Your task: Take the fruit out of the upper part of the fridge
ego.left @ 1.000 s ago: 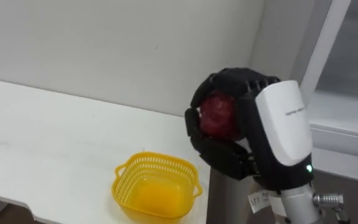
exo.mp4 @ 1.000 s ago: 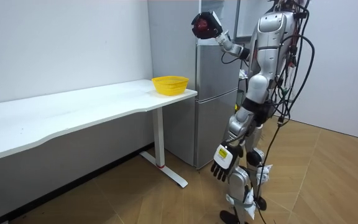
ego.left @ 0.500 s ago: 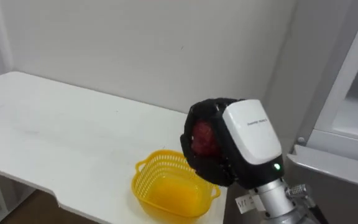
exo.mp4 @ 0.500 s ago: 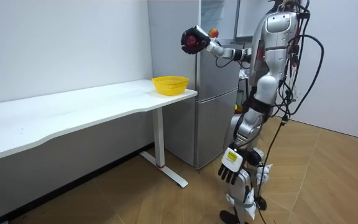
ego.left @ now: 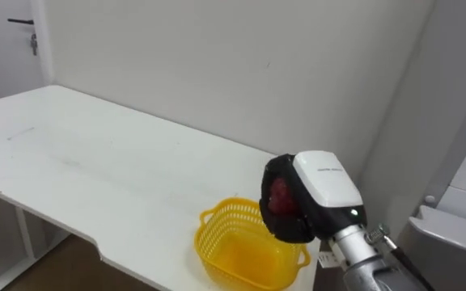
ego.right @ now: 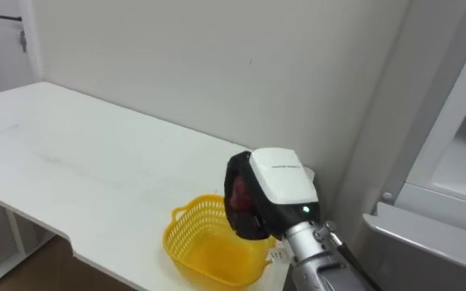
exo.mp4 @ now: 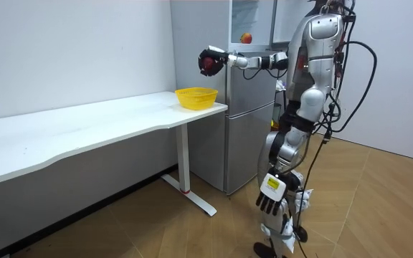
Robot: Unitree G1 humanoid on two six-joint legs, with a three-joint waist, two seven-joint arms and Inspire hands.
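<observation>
My right hand [ego.left: 318, 190] is shut on a red apple [ego.left: 280, 196], which peeks out between the dark fingers. It hangs in the air just above the right rim of a yellow plastic basket [ego.left: 241, 255]. The basket has nothing in it and stands at the end of the white table [ego.left: 95, 162]. In the room view the right arm reaches out from the fridge [exo.mp4: 253, 107] toward the basket [exo.mp4: 196, 97], with the hand [exo.mp4: 208, 61] well above it. My left hand [exo.mp4: 272, 193] hangs by the leg with relaxed fingers.
The grey fridge stands right beside the table's end; its upper compartment is open, with another fruit [exo.mp4: 246, 37] on a shelf. A white wall [ego.left: 217, 65] runs behind the table. The fridge's open door edge [ego.right: 451, 121] shows at right.
My right hand has carried the apple away from the fridge and lower, to over the basket. The eye view has swung left along the table. The left hand hangs lower.
</observation>
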